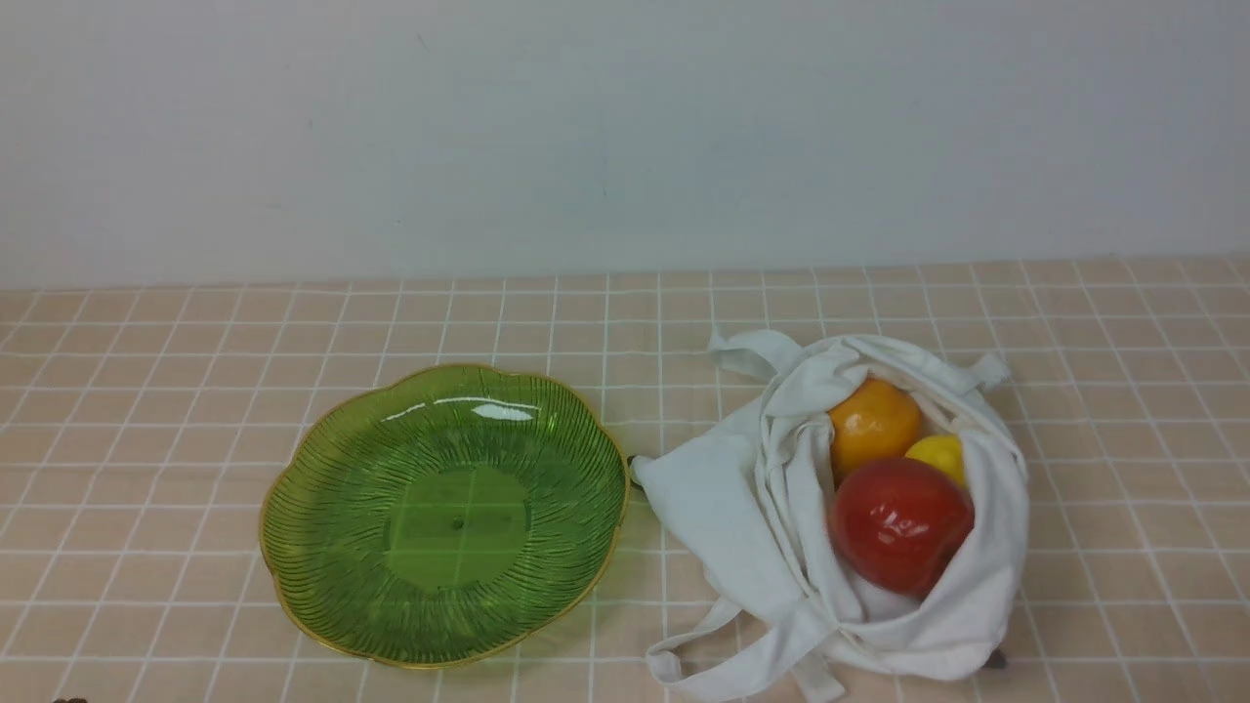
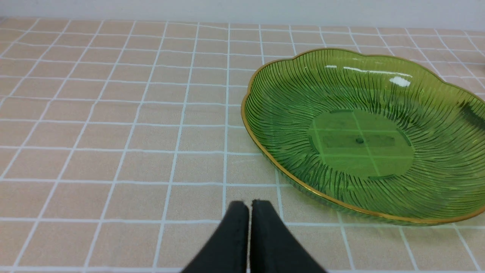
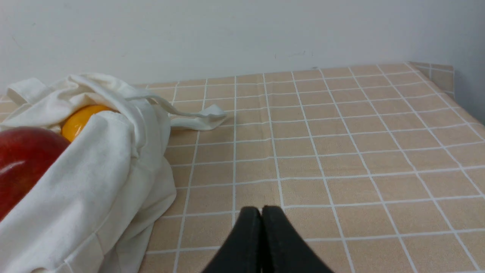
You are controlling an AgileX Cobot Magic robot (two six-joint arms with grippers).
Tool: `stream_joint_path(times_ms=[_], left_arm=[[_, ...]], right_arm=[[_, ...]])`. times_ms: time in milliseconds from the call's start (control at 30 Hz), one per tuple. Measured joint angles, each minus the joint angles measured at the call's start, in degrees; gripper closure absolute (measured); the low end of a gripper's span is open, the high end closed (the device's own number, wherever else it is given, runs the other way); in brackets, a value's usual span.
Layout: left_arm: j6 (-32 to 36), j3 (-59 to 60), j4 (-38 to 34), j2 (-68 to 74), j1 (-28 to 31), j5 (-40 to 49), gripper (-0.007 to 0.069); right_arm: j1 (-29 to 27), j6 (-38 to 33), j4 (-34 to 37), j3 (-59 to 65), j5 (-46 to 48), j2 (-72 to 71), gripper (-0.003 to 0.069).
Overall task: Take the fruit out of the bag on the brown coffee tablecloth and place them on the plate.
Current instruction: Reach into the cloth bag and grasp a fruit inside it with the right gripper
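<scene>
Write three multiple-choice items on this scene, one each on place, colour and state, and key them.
1. Where is the round red apple?
A) on the ribbed green translucent plate
B) in the white cloth tote bag
C) on bare tablecloth

2. What colour is the plate's rim?
A) gold
B) black
C) red

3. How does the right end effector stand?
A) wide open
B) shut on a lemon
C) shut, holding nothing

Key:
1 B: the front view shows it lying in the bag's open mouth.
2 A: a gold line edges the scalloped rim.
3 C: its fingertips meet in the right wrist view with nothing between.
</scene>
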Motion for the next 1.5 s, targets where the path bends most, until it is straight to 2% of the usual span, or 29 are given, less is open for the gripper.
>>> stream_joint_path(times_ms=[1333,1500], left_arm=[[0.0,0.0,0.0,0.0,0.0,0.0,0.0632],[0.0,0.0,0.0,0.0,0.0,0.0,0.0632]], right_arm=[[0.0,0.0,-0.5,0.0,0.0,0.0,0.0673],[0.1,4.8,5.5,0.6,-4.5,0.0,0.0673]])
